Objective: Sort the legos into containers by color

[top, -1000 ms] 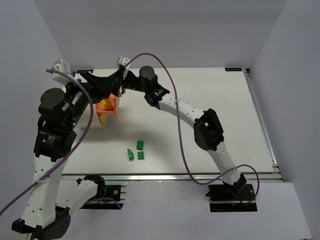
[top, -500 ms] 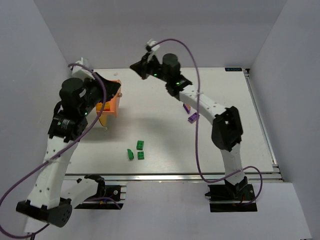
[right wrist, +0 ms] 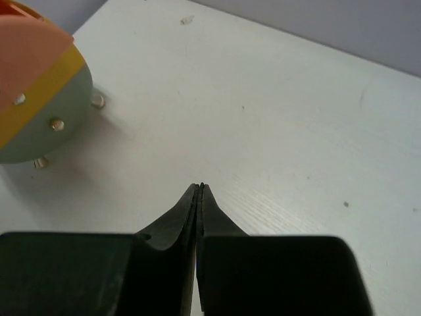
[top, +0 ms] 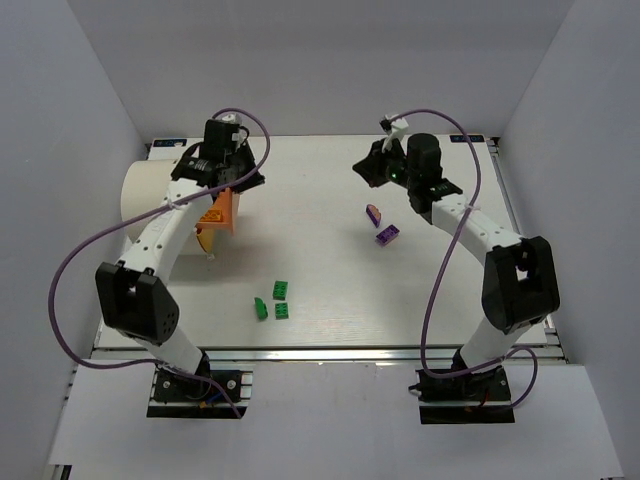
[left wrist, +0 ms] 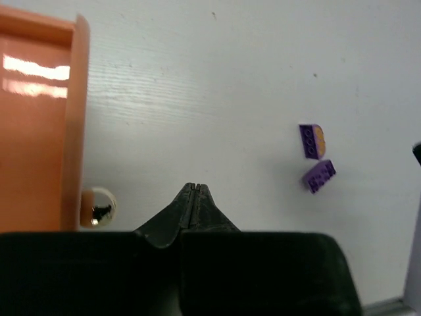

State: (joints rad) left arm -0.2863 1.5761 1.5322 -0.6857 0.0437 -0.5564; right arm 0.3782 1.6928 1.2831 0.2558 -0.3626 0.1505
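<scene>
White bench carries a cream drum. My left fingers, pressed shut and empty, hover beside the drum's orange face; my right fingers, likewise shut on nothing, hang well right of the drum. Three green legos lie in front of the drum, two purple legos far to its right.

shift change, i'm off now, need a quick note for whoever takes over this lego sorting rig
Left gripper: shut, empty, beside the open orange drawer of the drum.
Right gripper: shut, empty, over the table.
Three green bricks lie loose near the front middle, two purple bricks right of centre.
Done: nothing sure; the drawer's contents are unclear.
Left: green and purple to be sorted.
</scene>
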